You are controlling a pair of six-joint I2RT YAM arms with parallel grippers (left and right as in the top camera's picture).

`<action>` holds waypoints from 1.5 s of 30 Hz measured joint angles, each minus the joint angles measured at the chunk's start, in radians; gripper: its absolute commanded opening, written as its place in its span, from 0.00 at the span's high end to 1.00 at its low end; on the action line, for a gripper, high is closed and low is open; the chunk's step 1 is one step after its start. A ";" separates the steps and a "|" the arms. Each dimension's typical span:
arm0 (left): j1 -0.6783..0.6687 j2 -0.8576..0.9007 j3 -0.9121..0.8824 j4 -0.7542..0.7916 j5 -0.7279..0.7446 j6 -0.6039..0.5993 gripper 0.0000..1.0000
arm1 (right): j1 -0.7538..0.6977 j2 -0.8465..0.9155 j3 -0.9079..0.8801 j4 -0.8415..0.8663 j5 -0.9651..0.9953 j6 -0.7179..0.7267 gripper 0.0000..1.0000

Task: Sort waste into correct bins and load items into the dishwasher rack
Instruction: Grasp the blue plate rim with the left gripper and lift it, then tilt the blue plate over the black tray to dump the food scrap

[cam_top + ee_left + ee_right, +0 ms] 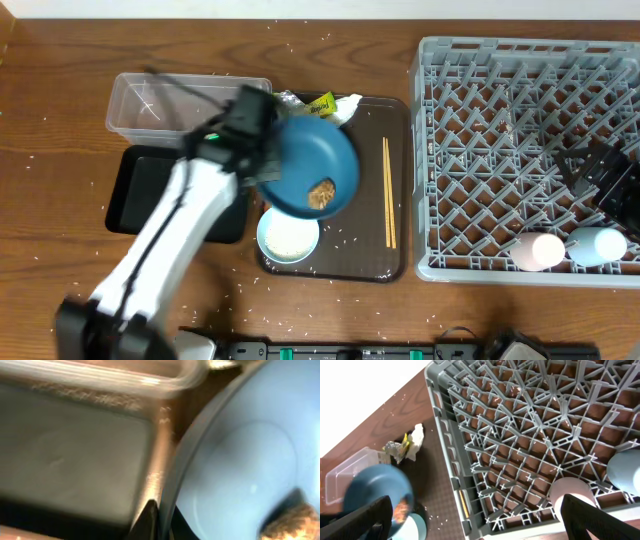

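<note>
Dish (pixel 315 160): round, dark blue, smooth and glossy; sits over the brown serving tray (pixel 378 258), its lower edge overlapping the white bowl (pixel 288 237) in the overhead view.
Left gripper (pixel 266 166): fingers closed tight on the dish's left rim.
Food lump (pixel 321 194): brown, crumbly, lying inside the dish near its lower edge.
Bowl contents: white rice.
Chopsticks (pixel 389 192): wooden pair, side by side along the serving tray's right side.
Wrapper (pixel 322 104), foil (pixel 292 99), tissue (pixel 347 104): crumpled together at the serving tray's far edge.
Tub (pixel 150 100): clear plastic, rectangular, left of the dish.
Black tray (pixel 140 190): shallow, just in front of the tub.
Rack (pixel 480 130): light grey plastic lattice, on the right.
Pink cup (pixel 540 250), light blue cup (pixel 603 243): inside the rack's near edge.
Right gripper (pixel 598 172): fingers spread wide over the rack, holding nothing.
Table (pixel 60 60): brown wood grain, speckled with white grains.
</note>
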 measured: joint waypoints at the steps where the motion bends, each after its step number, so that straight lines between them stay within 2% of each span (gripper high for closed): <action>1: 0.025 -0.034 0.000 -0.033 -0.013 0.000 0.94 | 0.000 0.000 0.000 0.001 0.001 0.000 0.01; 6: 0.142 -0.210 0.000 -0.171 -0.106 0.000 0.94 | 0.000 0.000 -0.001 0.003 0.007 0.000 0.01; 10: 0.196 -0.304 0.000 -0.279 -0.266 -0.019 0.94 | 0.000 0.000 -0.001 0.003 0.007 0.000 0.01; 16: 0.216 -0.280 -0.003 -0.412 -0.555 -0.189 0.94 | 0.000 0.000 -0.001 0.003 0.007 0.000 0.01; 22: 0.217 -0.127 -0.013 -0.409 -0.763 -0.271 0.94 | 0.000 0.000 -0.001 0.003 0.007 0.000 0.01; 31: 0.149 0.031 -0.021 -0.353 -1.046 -0.272 0.94 | 0.000 0.000 -0.001 0.003 0.007 0.000 0.01; 39: 0.068 0.034 -0.021 -0.340 -1.168 -0.224 0.94 | 0.000 0.000 -0.001 0.003 0.007 0.000 0.01; 45: 0.050 0.034 -0.021 -0.342 -1.194 -0.210 0.94 | 0.000 0.000 -0.001 0.003 0.007 0.000 0.01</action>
